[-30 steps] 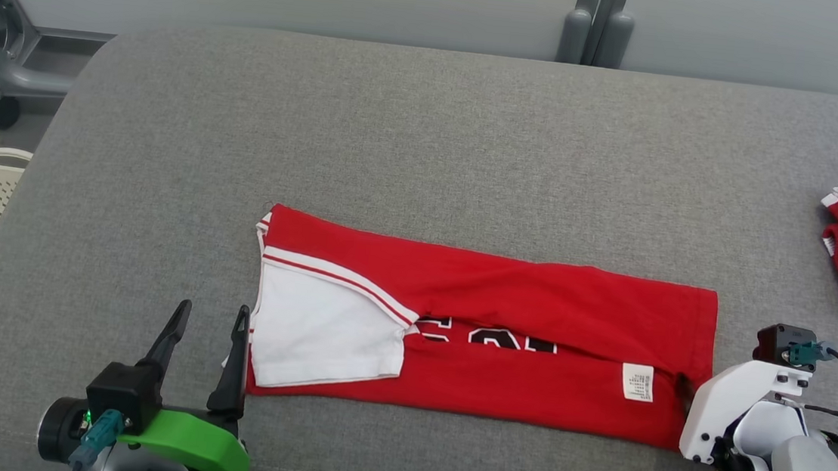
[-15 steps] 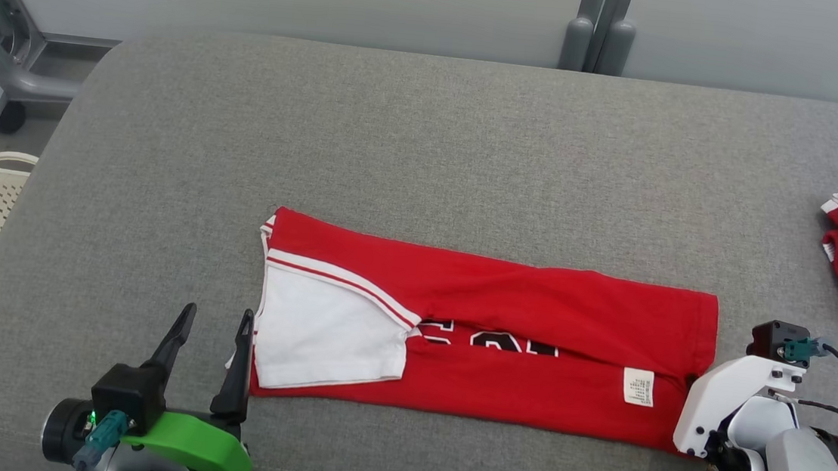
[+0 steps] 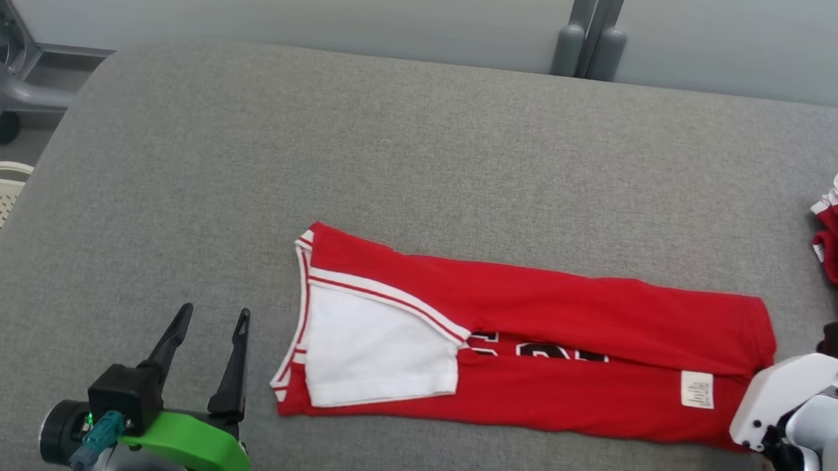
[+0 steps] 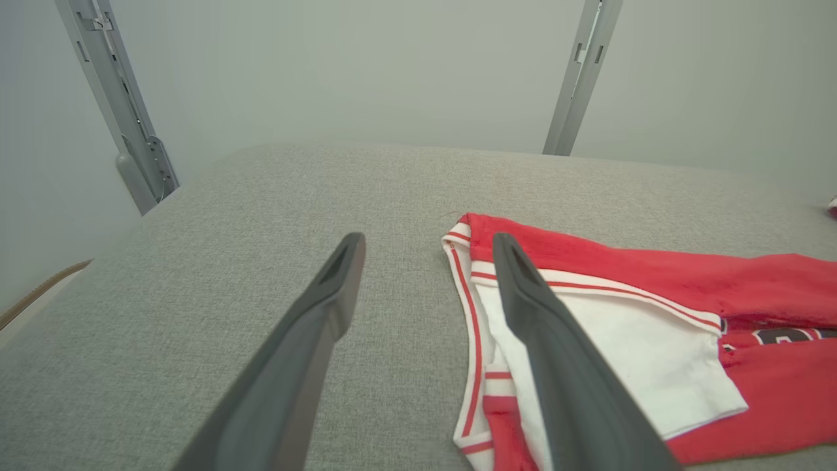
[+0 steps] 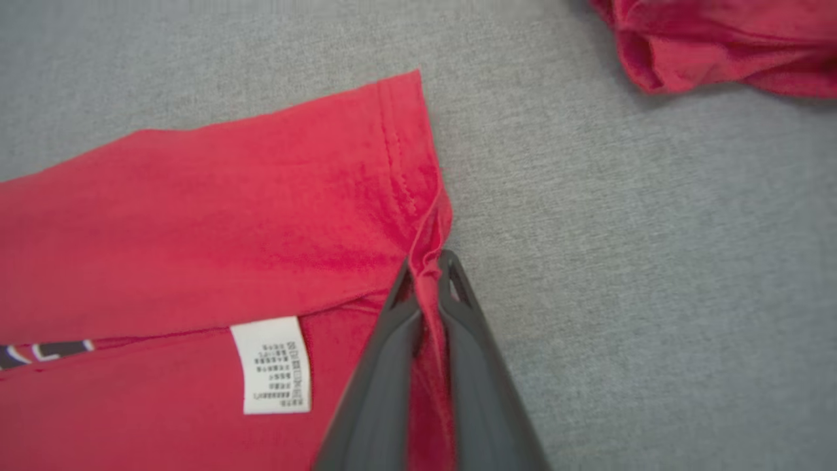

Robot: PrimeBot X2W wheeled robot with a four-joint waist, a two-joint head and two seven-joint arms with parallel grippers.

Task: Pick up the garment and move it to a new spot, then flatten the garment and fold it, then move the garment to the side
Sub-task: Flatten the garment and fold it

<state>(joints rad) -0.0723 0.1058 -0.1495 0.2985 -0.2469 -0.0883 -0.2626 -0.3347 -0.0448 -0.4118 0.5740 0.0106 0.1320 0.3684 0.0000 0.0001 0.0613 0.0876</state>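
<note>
Your right claw (image 5: 428, 268) pinches the right hem of the folded red-and-white jersey (image 3: 571, 317), whose long axis runs leftward across the grey fabric surface (image 3: 396, 150). Your left claw (image 3: 214, 310), spread and empty, sits near its other end.

Even soft light, faint shadows, sharp, slight wide-angle bowing

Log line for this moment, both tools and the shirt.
right tool: shut on hem of folded red-and-white jersey | left tool: open, holding nothing | jersey: flat on grey fabric cushion
</note>
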